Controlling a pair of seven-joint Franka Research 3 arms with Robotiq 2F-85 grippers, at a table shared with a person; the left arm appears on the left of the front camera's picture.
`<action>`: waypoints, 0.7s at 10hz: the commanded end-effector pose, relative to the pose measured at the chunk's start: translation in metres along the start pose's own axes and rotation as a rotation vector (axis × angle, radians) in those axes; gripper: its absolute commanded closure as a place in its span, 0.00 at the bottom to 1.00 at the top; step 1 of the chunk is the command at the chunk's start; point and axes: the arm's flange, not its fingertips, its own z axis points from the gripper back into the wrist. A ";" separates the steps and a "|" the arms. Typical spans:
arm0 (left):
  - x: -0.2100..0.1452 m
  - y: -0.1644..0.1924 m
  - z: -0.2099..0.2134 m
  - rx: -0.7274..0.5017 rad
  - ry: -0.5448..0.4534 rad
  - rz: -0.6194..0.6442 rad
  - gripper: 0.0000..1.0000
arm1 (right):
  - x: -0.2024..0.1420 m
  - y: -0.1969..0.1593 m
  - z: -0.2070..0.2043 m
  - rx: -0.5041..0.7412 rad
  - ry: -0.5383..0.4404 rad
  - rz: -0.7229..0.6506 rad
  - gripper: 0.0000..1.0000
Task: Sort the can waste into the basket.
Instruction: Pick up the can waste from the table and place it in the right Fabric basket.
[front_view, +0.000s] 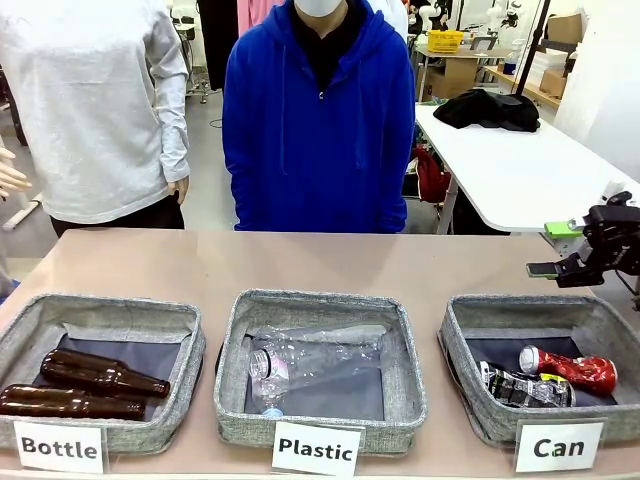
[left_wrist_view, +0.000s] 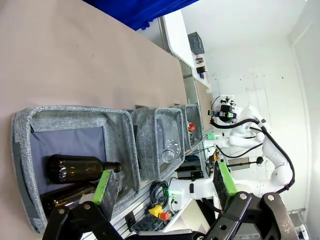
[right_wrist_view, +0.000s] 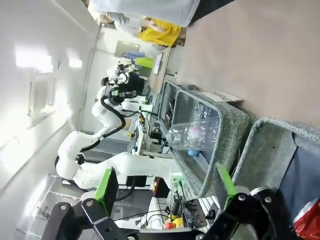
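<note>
right gripper (right_wrist_view: 167, 192) fingers spread wide, empty, above grey woven-fabric "can" basket (front_view: 466, 333); left gripper (left_wrist_view: 167, 182) likewise apart. shiny red metal can (front_view: 572, 368), crumpled black can (front_view: 515, 387) lie inside.

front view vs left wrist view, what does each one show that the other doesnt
Front view alone: the black can beside the red can in the Can basket, the three labels, and the person in blue. Left wrist view alone: the left gripper, fingers apart and empty. Both: the brown bottles, the plastic bottle and all three baskets.
</note>
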 end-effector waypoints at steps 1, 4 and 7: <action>0.000 -0.001 0.003 -0.002 0.013 -0.003 0.00 | 0.000 0.001 0.002 -0.008 0.015 0.030 0.00; 0.000 -0.001 0.003 -0.002 0.013 -0.003 0.00 | 0.000 0.001 0.002 -0.008 0.015 0.030 0.00; 0.000 -0.001 0.003 -0.002 0.013 -0.003 0.00 | 0.000 0.001 0.002 -0.008 0.015 0.030 0.00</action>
